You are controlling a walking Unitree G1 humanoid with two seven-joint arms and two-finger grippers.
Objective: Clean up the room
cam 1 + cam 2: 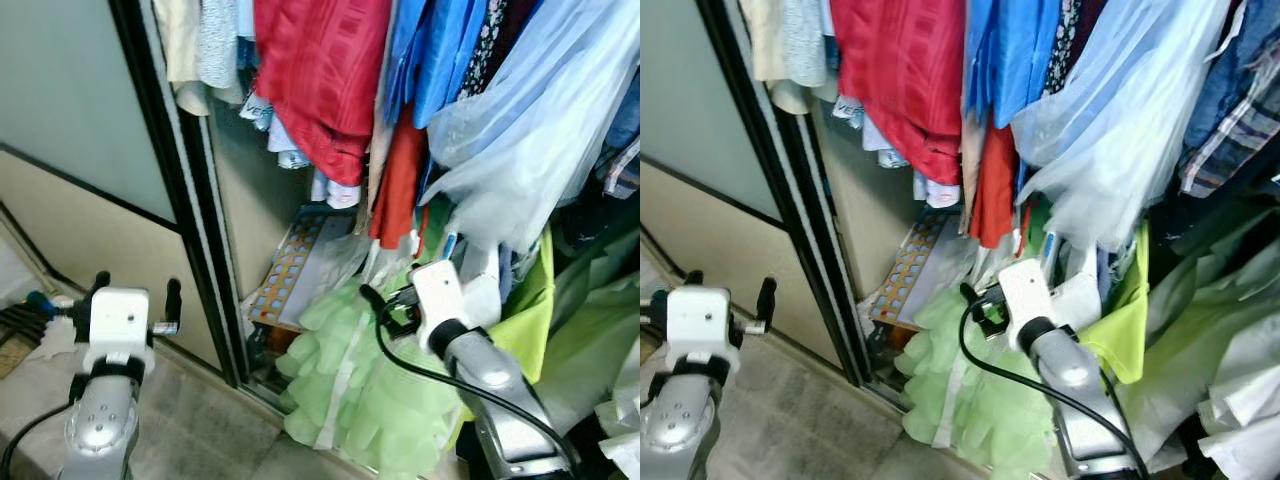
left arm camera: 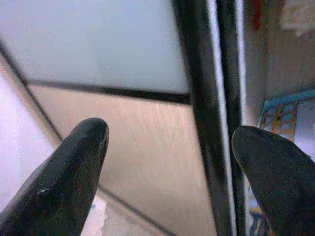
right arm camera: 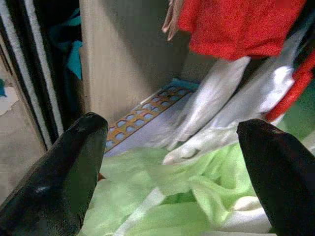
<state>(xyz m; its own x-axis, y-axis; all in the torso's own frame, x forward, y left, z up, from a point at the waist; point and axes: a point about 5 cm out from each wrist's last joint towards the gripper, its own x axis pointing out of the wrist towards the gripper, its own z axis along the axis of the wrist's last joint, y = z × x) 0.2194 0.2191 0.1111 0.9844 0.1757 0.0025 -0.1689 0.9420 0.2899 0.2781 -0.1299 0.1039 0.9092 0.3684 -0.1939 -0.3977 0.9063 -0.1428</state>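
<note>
Scene: an open wardrobe takes up the centre and right of the head views, with the frosted sliding door at the left and its dark door frame running down from the upper left toward the lower centre.

Hanging clothes: a red garment, blue shirts and a pale plastic cover hang across the top of the frame, presumably from a rail above the frame edge.

Task's thing: a light green ruffled garment spills out of the wardrobe bottom at lower centre, bulging past the door track toward the floor. It likely slid off the pile, and as the loose item here it is the likely thing to tidy.

Behind it: a perforated board with a blue edge leans in the wardrobe's lower corner, propped against the inner wall.

Right gripper: fingers spread wide, holding nothing. It points into the wardrobe bottom, and in the right wrist view the green fabric lies directly between and just beyond the fingertips, close but apparently not touching.

Left gripper: also wide open and empty, at lower left of the head views, facing the door frame with the frosted panel behind; it is well apart from the green garment.

Judgement: the right arm seems set for reaching the green garment, the left waiting near the door.
</note>
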